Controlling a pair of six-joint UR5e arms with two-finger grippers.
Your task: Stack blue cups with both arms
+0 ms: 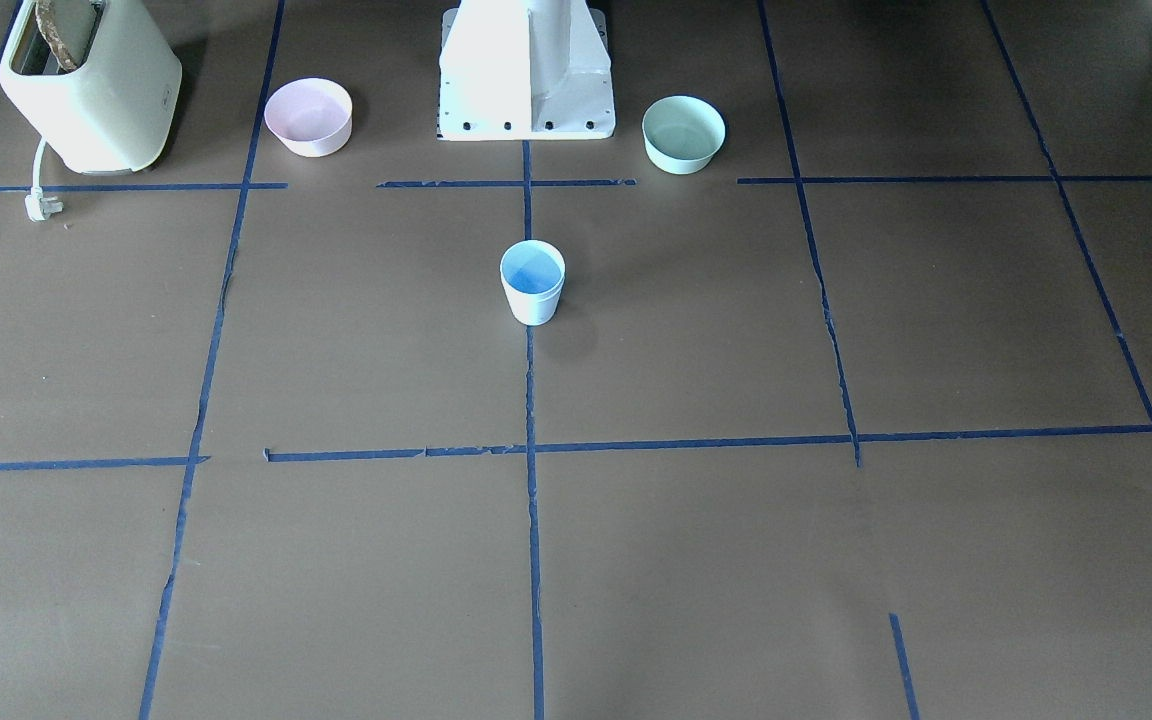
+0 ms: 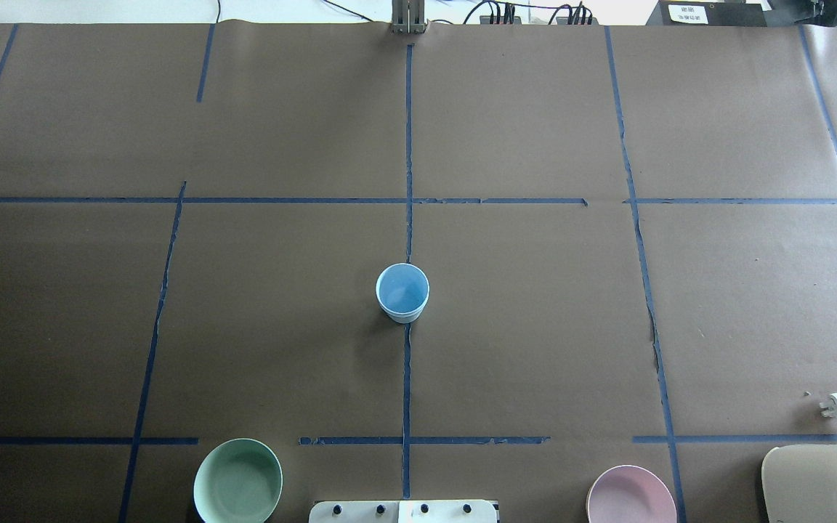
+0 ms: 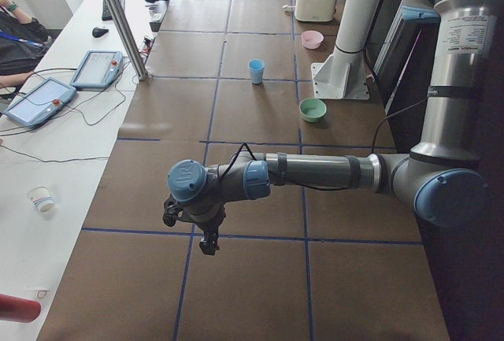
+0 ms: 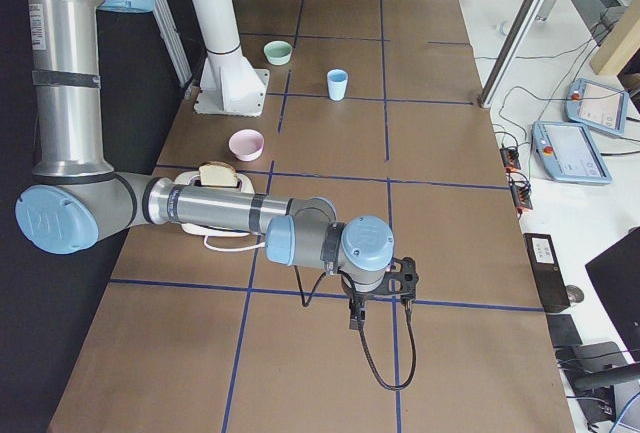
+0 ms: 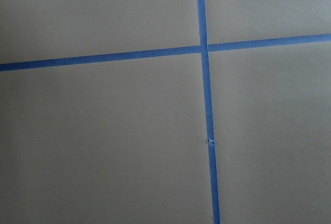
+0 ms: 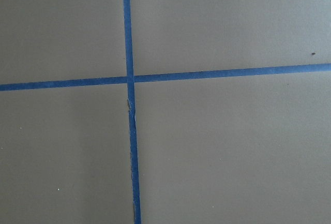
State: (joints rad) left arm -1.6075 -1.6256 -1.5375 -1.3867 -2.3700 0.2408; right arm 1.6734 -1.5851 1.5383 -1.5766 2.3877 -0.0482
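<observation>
A pale-blue cup (image 1: 533, 282) stands upright on the centre tape line in the middle of the table; it also shows in the overhead view (image 2: 402, 292) and both side views (image 3: 257, 71) (image 4: 338, 84). Only one cup shape shows; a faint second rim under its top edge may be a cup nested in another, I cannot tell. My left gripper (image 3: 208, 242) hangs over the table's left end, far from the cup. My right gripper (image 4: 357, 318) hangs over the right end, also far. Both are open. Both wrist views show only brown table and blue tape.
A pink bowl (image 1: 308, 117) and a mint-green bowl (image 1: 683, 133) flank the white pedestal (image 1: 527, 75). A cream toaster (image 1: 91, 85) holding bread stands near the pink bowl, its plug (image 1: 39, 205) on the table. Tablets and cables lie on the operators' white desk (image 3: 55, 93).
</observation>
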